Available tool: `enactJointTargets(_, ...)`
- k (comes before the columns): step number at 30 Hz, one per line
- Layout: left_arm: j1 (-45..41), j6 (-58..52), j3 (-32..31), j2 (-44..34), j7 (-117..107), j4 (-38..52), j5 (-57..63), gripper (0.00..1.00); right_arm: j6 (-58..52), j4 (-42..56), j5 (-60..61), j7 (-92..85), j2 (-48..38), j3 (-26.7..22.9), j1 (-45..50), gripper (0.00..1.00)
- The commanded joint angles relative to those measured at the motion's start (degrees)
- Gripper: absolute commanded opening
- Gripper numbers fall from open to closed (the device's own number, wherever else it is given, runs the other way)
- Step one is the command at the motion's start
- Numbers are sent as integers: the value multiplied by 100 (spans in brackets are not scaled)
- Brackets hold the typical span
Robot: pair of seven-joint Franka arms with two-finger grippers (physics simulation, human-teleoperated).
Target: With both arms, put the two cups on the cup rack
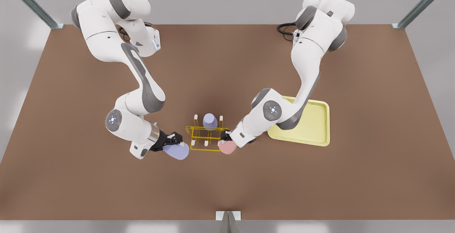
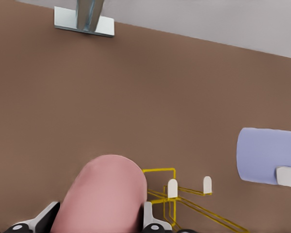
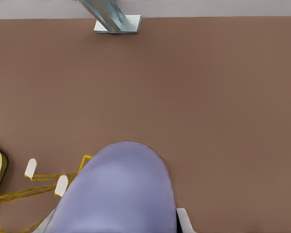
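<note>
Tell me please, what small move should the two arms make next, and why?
Probably each should carry its cup over a free peg, then lower. The left gripper holds the pink cup beside the cup rack; the right gripper holds a lavender cup on the other side. Another lavender cup already sits on the rack.

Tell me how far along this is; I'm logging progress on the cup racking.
Done: one lavender cup already sits on the yellow cup rack. In hand: the left gripper holds the pink cup at the rack's front-view right corner, and the right gripper holds a second lavender cup beside the rack's other end. Left: seat both on pegs and release.
</note>
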Motion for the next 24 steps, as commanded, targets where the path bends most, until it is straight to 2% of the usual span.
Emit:
enactJointTargets(1, -50, -375, 7, 8, -1397, 23, 4, 82, -42, 77, -47, 1970, 53, -2, 59, 80)
enactJointTargets(14, -384, -174, 147, 219, -1520, 146, 13, 82, -51, -301, -56, 2154, 106, -2, 454, 80)
enactJointTargets(16, -445, -165, 147, 228, -1520, 154, 13, 85, -51, -292, -161, 2155, 159, -2, 454, 81)
enactJointTargets(17, -480, -156, 156, 263, -1520, 190, 13, 100, -51, -292, -161, 2155, 176, -2, 463, 89)
enactJointTargets(18, -524, -112, 156, 298, -1528, 216, 13, 100, -51, -292, -153, 2155, 185, -2, 454, 100)
enactJointTargets(24, -471, -121, 279, 263, -1485, 216, 13, 100, -59, -300, -161, 2137, 229, -11, 454, 100)
